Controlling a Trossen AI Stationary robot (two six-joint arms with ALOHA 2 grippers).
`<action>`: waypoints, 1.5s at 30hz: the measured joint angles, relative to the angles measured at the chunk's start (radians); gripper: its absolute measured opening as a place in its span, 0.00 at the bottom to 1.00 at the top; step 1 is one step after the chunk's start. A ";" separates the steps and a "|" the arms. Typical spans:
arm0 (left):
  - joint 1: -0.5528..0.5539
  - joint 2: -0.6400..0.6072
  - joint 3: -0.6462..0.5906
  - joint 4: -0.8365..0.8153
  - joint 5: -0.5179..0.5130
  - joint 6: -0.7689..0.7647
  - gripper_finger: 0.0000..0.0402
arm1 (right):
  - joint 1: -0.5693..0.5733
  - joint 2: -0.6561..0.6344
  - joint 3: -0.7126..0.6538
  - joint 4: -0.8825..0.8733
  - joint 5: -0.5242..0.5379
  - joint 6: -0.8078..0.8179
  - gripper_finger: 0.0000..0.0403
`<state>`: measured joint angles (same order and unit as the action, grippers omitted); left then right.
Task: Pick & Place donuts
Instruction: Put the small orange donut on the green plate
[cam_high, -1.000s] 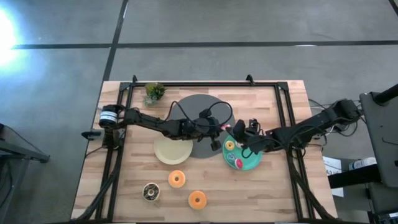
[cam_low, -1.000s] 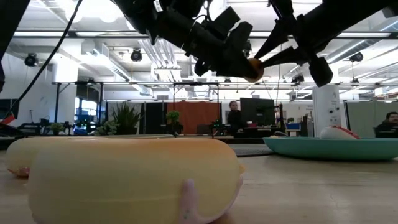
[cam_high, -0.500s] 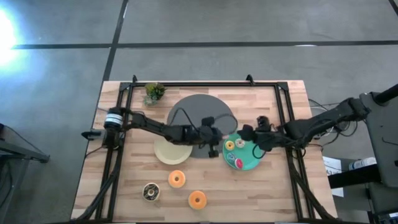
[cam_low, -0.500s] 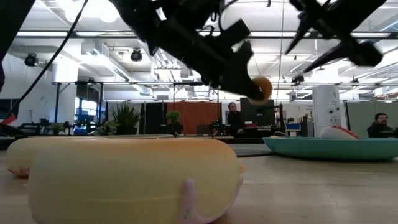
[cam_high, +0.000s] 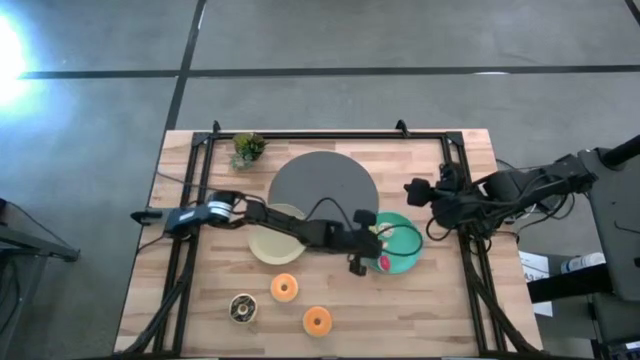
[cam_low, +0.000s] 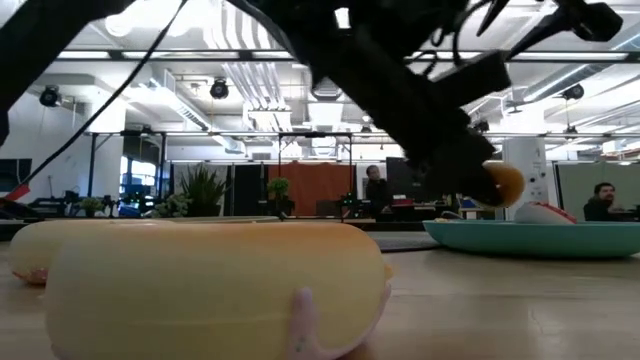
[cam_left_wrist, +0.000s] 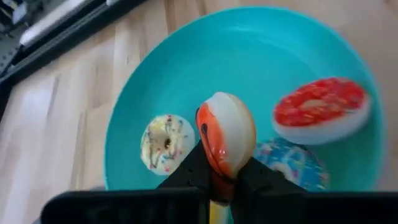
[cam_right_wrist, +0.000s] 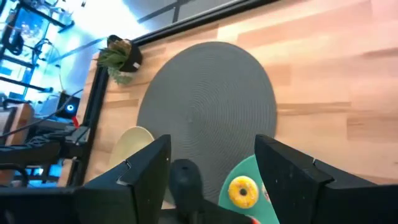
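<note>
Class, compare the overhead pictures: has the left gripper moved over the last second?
Yes. The left gripper, shut on a donut, went from over the grey disc to above the teal plate.

Two slim black jointed arms, black cables looping alongside; left arm with silver-banded base joint; right arm all dark.

The left hand pinches an orange-frosted donut on edge (its orange face shows along one side) over the teal plate. In the plate lie a white sprinkled donut, a red-frosted donut and a blue-frosted donut, partly hidden. Light wooden table surrounds the plate.
</note>
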<state>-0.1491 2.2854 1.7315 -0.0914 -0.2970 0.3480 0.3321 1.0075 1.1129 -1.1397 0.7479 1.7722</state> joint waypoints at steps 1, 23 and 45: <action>0.005 0.015 0.032 -0.013 0.001 0.000 0.04 | 0.001 0.003 0.007 -0.007 0.003 -0.007 0.56; 0.033 0.054 0.122 -0.192 0.097 -0.012 0.34 | 0.002 -0.012 -0.043 -0.009 0.012 0.010 0.56; 0.071 -0.282 -0.191 -0.127 0.168 -0.194 0.31 | 0.151 0.040 -0.167 -0.036 -0.417 -0.153 0.56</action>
<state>-0.0778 2.0031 1.5403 -0.2187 -0.1291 0.1544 0.4826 1.0479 0.9455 -1.1756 0.3312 1.6188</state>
